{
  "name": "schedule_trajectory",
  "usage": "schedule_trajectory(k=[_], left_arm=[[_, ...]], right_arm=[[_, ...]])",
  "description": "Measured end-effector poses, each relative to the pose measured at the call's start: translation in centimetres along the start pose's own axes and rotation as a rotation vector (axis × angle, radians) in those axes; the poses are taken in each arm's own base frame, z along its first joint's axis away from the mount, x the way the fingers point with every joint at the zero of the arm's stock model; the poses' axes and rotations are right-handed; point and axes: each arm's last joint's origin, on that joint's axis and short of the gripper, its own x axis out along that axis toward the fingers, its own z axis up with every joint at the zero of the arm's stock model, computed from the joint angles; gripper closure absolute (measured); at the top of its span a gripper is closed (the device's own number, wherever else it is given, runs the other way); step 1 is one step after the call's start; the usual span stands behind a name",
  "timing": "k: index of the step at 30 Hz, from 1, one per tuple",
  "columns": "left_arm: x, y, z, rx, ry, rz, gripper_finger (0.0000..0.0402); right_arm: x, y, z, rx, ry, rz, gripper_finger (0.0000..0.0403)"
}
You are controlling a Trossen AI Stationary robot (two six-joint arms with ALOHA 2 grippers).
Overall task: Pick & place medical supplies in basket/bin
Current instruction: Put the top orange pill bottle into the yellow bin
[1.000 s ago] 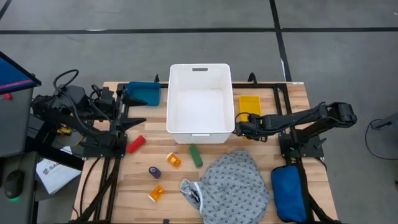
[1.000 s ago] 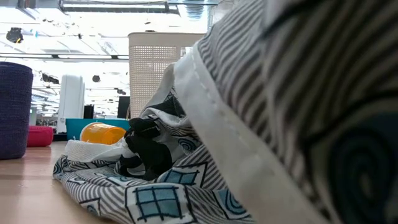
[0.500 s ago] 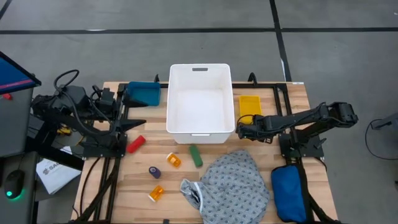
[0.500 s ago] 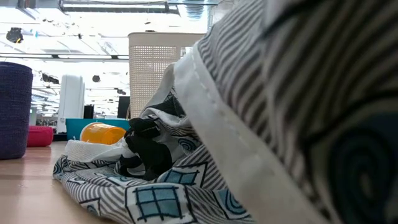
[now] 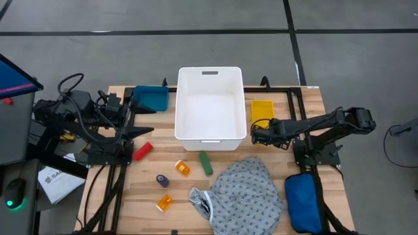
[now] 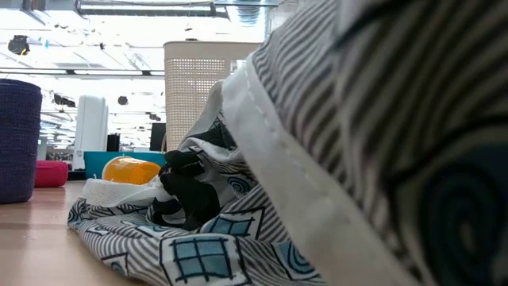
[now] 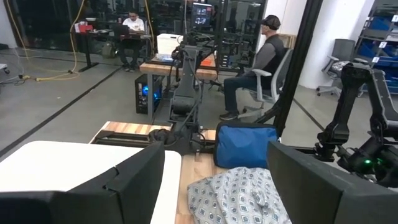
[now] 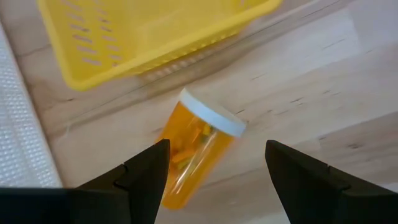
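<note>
Right wrist view first: we see our right gripper (image 8: 214,174) with its fingers (image 8: 143,171) spread apart, grasping nothing, and an orange pill bottle (image 8: 196,146) with a white cap lying on its side on the wooden table (image 8: 323,81) between them. Just beyond the bottle sits a yellow basket (image 8: 149,31).

From above, we place that right gripper (image 5: 256,136) just beside the right wall of the white bin (image 5: 209,108), near the yellow basket (image 5: 262,108).

Our left gripper (image 5: 145,121) waits at the table's left side, near the teal tray (image 5: 151,98); its fingers (image 7: 134,180) stand apart and bare in the left wrist view.

The other supplies lie on the table in front of the bin: a red piece (image 5: 142,151), a green piece (image 5: 206,163), a purple piece (image 5: 162,180), two orange bottles (image 5: 182,168) (image 5: 164,203), and the grey patterned gown (image 5: 245,196) heaped to the right. A blue pouch (image 5: 303,202) lies beside the gown.

The low view is mostly filled by the gown (image 6: 357,159).
</note>
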Motion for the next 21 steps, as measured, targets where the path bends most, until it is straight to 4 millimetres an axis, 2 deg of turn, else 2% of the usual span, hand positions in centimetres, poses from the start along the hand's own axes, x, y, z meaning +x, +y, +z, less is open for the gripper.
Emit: schedule_trajectory(k=[10,21], left_arm=[[0.0,0.0,0.0,-0.002,0.0,0.001,0.0128],[0.0,0.0,0.0,-0.026,0.0,-0.006,0.0128]], right_arm=[[0.0,-0.4,0.0,-0.067,0.003,-0.037,0.0143],[-1.2,-2.0,-3.0,-0.174,0.106,-0.049,0.0143]])
